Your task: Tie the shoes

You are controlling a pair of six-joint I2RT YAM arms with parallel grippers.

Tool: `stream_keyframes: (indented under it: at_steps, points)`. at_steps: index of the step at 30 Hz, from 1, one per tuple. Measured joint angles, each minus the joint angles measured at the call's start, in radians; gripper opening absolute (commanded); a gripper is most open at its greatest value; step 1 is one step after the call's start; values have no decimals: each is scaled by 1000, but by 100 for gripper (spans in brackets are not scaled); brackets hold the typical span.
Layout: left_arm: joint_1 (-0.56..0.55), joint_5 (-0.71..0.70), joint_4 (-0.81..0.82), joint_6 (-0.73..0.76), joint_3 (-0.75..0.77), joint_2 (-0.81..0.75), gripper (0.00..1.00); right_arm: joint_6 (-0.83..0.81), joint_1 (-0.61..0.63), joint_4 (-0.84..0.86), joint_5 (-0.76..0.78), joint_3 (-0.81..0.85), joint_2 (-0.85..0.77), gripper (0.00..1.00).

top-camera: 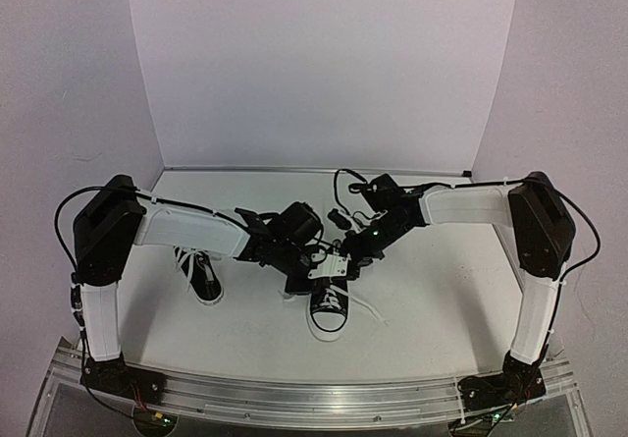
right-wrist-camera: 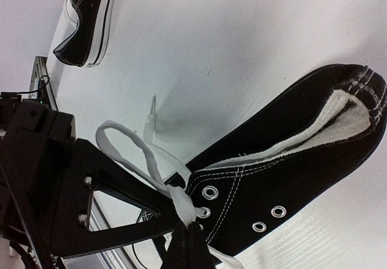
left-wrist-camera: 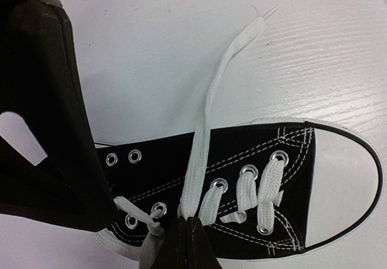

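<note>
White table (top-camera: 442, 300) seen from above, with two white-and-black arms reaching inward to meet near its middle. The left gripper (top-camera: 299, 275) and right gripper (top-camera: 345, 260) crowd together over the heel end of the middle shoe (top-camera: 329, 311), a black canvas sneaker whose white toe cap points at the near edge. Their fingertips merge into one dark cluster here, so the jaws cannot be read from this view. The second shoe (top-camera: 204, 278) lies to the left, partly hidden under the left forearm.

Left wrist view: the middle shoe lies close below, toe cap to the right, its lower side just above the picture's bottom edge. The left gripper's jaws are pressed together at the bottom edge, pinching a flat white lace (left-wrist-camera: 205, 112) that runs up across the canvas and ends loose on the table. A black frame (left-wrist-camera: 54, 87) with a cut-out fills the left side and hides the heel.

Right wrist view: the middle shoe shows its side and white-lined opening, and the toe is out of sight. The right gripper's jaws are closed at the bottom edge on a bunched lace loop (right-wrist-camera: 180, 204). A triangular frame (right-wrist-camera: 54, 172) blocks the lower left. The second shoe sits well apart at top left, cropped by the edge.
</note>
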Motion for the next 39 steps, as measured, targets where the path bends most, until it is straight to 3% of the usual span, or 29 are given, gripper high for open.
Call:
stream_keyframes:
  at_steps: [12, 39]
  points:
    - [1, 6, 53, -82, -53, -56, 0, 1, 0, 0, -18, 0, 0, 0]
    - [69, 78, 288, -446, -126, -53, 0, 32, -11, 5, -30, 0, 0, 0]
